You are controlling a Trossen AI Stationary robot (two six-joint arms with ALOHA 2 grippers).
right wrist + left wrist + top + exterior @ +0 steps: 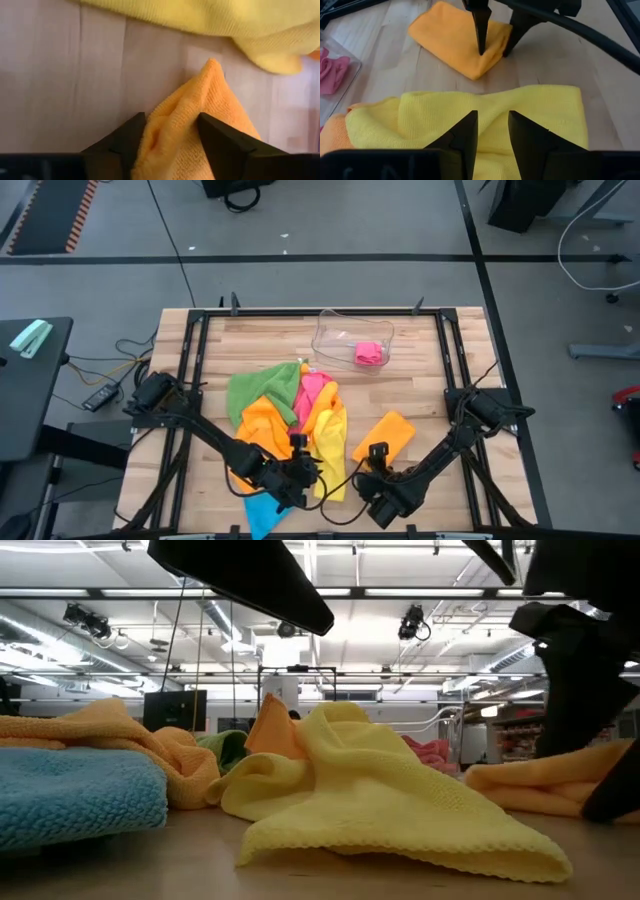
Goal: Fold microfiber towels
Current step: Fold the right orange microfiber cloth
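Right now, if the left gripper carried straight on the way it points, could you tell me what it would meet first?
Probably the yellow towel, which lies directly ahead of the left gripper; the folded orange towel at the right gripper sits beyond it.

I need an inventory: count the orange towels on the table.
3 visible: a folded orange towel lying apart near the right hand, and two orange towels in the central heap. More may be buried underneath.
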